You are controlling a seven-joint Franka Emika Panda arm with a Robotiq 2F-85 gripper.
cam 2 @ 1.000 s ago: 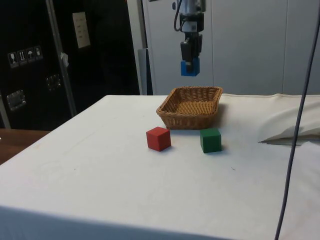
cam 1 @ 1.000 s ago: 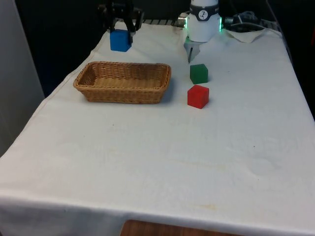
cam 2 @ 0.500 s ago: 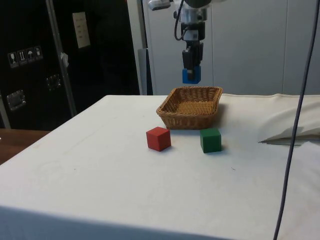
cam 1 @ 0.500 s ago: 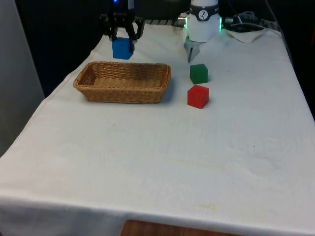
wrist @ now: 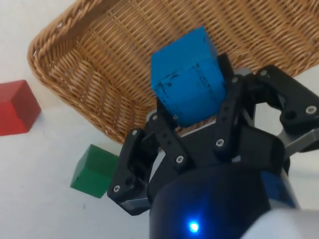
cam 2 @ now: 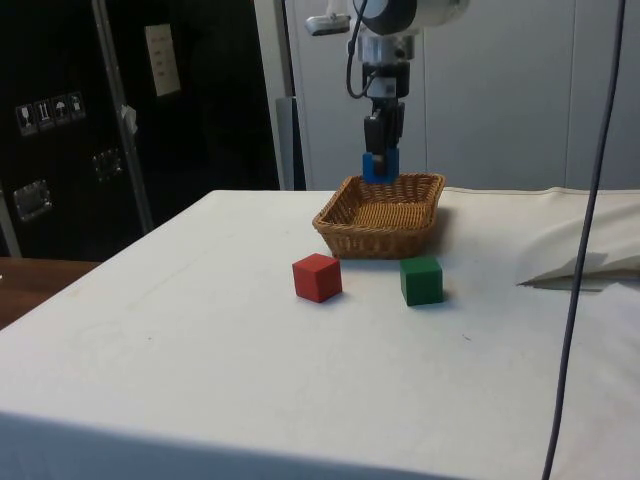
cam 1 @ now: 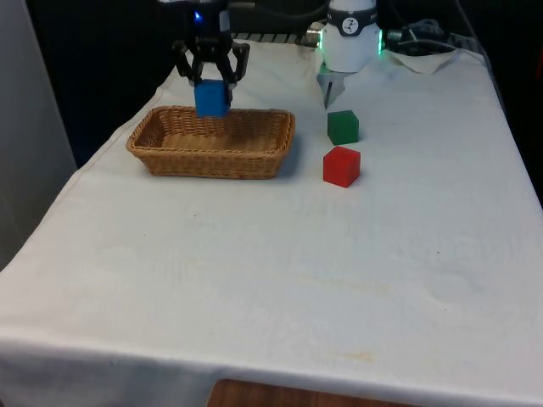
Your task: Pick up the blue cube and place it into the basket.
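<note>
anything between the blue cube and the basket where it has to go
Nothing visible. The gripper holds the blue cube just above the open basket. The basket looks empty inside, and the red cube and green cube sit on the cloth beside it.

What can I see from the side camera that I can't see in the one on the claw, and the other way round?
Side view alone: dark cabinets behind, and the claw hanging over the basket. Wrist view alone: close up, the fingers pinching the blue cube on two opposite faces. Both share the wicker basket, the blue cube, the red cube, the green cube and the white cloth.
</note>
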